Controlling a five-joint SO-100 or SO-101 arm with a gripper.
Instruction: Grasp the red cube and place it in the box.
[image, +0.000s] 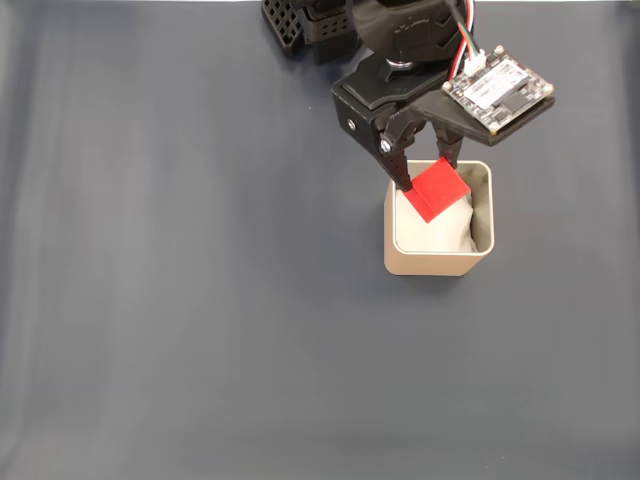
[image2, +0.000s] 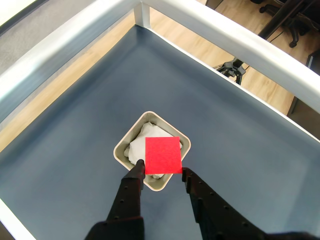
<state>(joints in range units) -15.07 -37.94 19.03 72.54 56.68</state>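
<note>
The gripper (image: 428, 172) is clamped on the red cube (image: 437, 189), holding it tilted above the box (image: 430, 262) opening (white paper lining (image: 432, 232) inside). In the wrist view the cube (image2: 162, 155) overlaps the box (image2: 121, 146) at 4 o'clock.

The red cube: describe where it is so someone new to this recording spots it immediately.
On the dark table, find the beige box lined with white paper. Directly above its opening, the black gripper pinches the red cube between its jaws. It is the sole bright red item, plain-faced and smaller than the box.
</note>
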